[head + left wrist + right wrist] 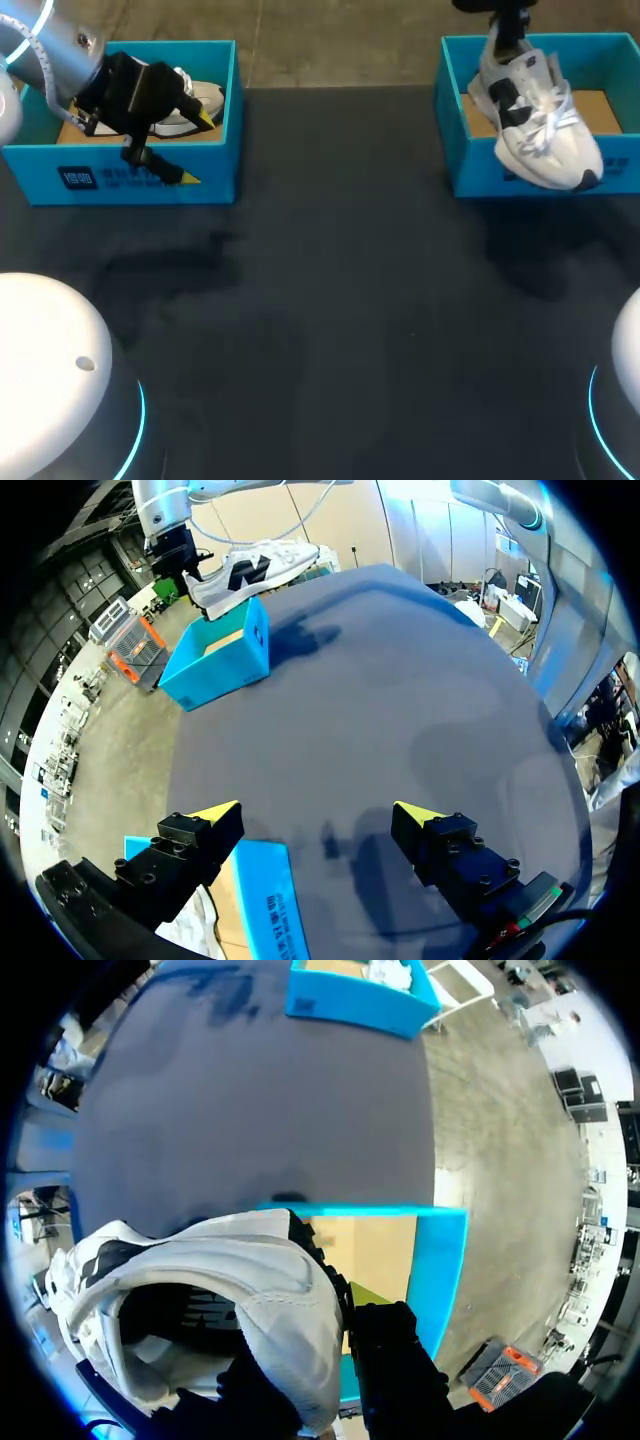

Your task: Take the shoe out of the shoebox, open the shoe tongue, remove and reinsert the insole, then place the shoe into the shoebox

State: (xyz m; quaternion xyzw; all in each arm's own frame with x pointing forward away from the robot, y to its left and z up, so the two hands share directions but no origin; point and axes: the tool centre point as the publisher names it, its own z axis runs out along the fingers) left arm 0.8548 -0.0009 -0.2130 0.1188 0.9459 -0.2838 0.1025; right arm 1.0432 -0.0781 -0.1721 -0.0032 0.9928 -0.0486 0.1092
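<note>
So far your right gripper, clamped on the shoe, holds it above the shoebox; left gripper gapes empty. Tongue, insole and return remain.

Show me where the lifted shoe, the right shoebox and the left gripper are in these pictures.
lifted shoe [545,128], head view, on its white upper.
right shoebox [478,176], head view, on its front wall.
left gripper [315,815], left wrist view, midway between its yellow tips.

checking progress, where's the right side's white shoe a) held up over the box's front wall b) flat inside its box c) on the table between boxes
a: the right gripper holds the white shoe by its heel, toe hanging past the front wall of the right shoebox.
</note>
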